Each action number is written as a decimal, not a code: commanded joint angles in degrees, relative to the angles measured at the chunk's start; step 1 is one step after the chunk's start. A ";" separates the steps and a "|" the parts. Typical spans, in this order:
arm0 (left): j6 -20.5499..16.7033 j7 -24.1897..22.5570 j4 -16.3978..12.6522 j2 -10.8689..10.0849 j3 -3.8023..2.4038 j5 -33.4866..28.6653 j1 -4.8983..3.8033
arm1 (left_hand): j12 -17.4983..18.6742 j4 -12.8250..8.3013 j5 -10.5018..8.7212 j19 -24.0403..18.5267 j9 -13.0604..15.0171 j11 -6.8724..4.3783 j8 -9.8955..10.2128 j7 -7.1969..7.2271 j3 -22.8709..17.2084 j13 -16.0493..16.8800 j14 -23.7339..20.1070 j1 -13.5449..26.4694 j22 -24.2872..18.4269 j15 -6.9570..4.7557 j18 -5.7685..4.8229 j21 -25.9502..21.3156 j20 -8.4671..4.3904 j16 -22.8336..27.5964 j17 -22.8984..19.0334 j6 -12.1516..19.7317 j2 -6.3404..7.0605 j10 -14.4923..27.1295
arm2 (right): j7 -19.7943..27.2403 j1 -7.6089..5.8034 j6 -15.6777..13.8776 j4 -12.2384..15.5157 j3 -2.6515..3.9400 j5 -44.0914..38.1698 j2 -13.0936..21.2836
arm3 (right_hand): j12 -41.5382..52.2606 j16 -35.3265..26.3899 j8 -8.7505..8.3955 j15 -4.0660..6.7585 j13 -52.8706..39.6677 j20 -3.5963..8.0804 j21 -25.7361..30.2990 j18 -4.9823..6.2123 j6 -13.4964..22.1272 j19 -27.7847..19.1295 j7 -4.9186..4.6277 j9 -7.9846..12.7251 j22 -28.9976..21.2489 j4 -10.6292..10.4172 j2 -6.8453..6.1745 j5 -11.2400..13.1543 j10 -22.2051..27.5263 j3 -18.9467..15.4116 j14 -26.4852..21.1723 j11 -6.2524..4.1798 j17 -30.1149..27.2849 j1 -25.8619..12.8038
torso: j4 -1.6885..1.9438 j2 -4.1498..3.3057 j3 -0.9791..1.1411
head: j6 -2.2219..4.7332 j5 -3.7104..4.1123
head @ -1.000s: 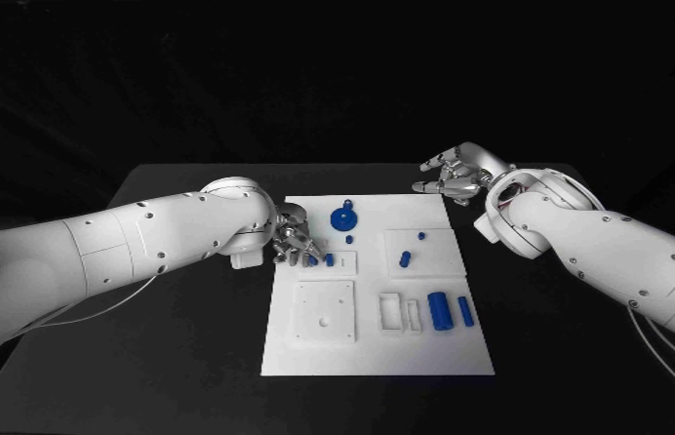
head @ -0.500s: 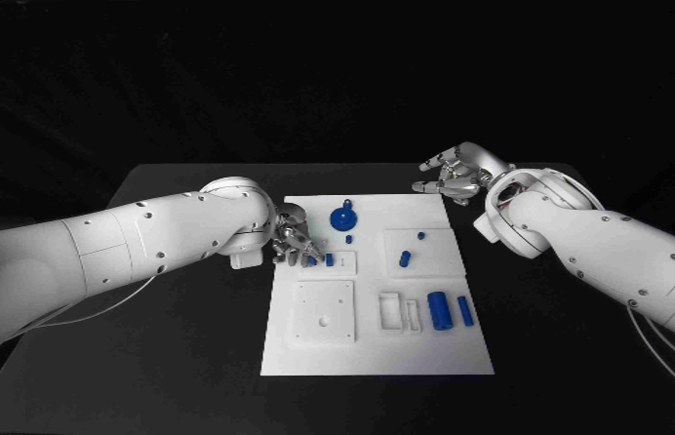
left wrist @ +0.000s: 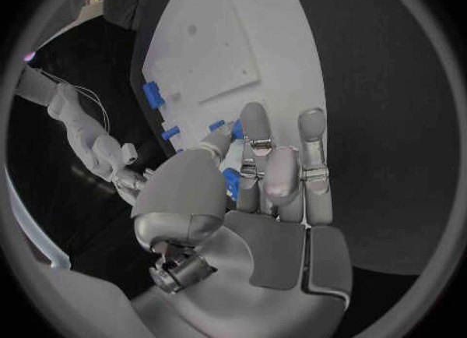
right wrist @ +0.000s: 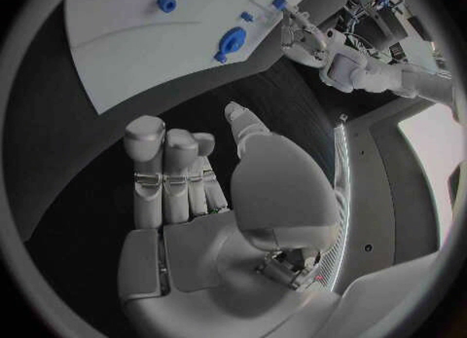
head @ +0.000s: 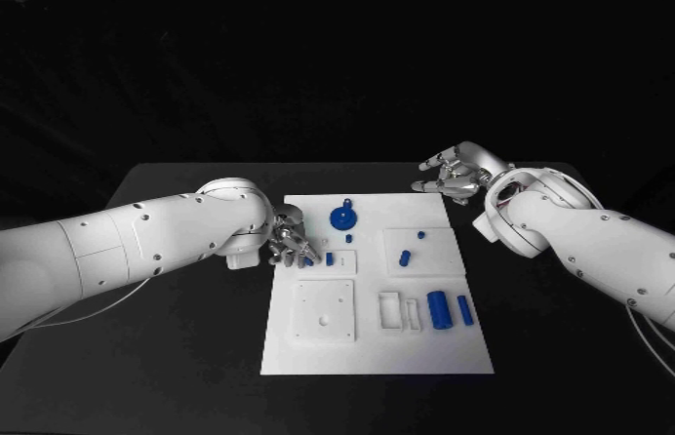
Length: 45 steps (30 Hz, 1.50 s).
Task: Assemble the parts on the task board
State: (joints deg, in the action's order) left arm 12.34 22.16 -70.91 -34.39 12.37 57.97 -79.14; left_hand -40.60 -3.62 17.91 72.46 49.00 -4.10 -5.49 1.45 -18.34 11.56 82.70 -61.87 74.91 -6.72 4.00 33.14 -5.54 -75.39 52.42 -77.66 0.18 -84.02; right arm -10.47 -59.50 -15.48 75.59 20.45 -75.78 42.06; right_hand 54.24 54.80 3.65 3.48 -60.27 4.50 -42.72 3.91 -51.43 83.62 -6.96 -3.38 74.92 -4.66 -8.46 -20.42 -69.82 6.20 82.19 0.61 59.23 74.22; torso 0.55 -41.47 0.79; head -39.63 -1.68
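At the bottom of the head view, the task board (head: 377, 347) is lying in the middle of the black surface (head: 183, 347), its nearest stretch bare. Just above that, a raised white square plate (head: 325, 310) with holes is sitting left of centre, a white slotted holder (head: 397, 311) is standing beside it, and two blue cylinders (head: 440, 309) and (head: 464, 308) are lying to its right, apparently not yet placed.

Higher up, at mid-frame, the left robot hand (head: 292, 245) is reaching over the board's left edge with its fingers curled down around a small blue part (left wrist: 232, 182); in the left wrist view blue is showing between thumb and fingers, so it appears to be pinching that piece, close to a small blue peg (head: 330, 258) on the board. To the right, two more blue pieces (head: 405, 257) and (head: 420, 234) are sitting on another raised white block.

Farther up, a blue round knobbed part (head: 342, 219) is resting near the board's top. Farthest, upper right, the right robot hand (head: 453, 178) is hovering off the board over the surface, fingers loosely apart and holding nothing.

Judging from the loose pieces, most of the assembly is remaining, with one part in hand
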 commanded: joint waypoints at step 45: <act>-2.18 1.28 0.11 0.03 0.18 0.52 0.28 | 0.52 3.40 -2.46 0.49 -3.38 -0.67 1.17 0.92 7.89 -0.16 -0.14 0.57 1.04 -0.21 -0.89 -0.77 -0.98 0.87 -0.90 0.70 0.44 -2.81 | 0.62 0.09 0.54 0.07 0.03 0.01 0.15 | -0.26 -0.50 -0.37 0.08 0.16 0.08 0.43 0.79 0.64 0.42 -0.05 0.07 5.41 -0.44 -0.01 -0.28 0.51 0.10 -0.01 -0.04 -0.04 -0.75 | -0.06 -0.01 0.05 | -0.02 0.00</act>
State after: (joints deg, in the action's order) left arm 10.60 22.92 -70.90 -34.45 12.47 58.45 -78.97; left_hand -40.30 -0.45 15.69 72.99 45.67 -4.81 -4.60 2.49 -10.43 11.45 82.69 -61.20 74.93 -6.72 4.00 32.66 -6.06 -74.77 51.56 -76.64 0.02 -83.95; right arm -10.40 -59.44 -15.48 75.63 20.45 -75.72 42.20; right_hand 54.24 54.57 3.65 3.48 -60.20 4.50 -42.50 3.91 -51.23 83.62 -7.16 -3.37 74.91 -4.82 -8.46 -20.42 -69.82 6.36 82.19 0.61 59.23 74.22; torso 0.49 -41.49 0.84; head -39.62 -1.70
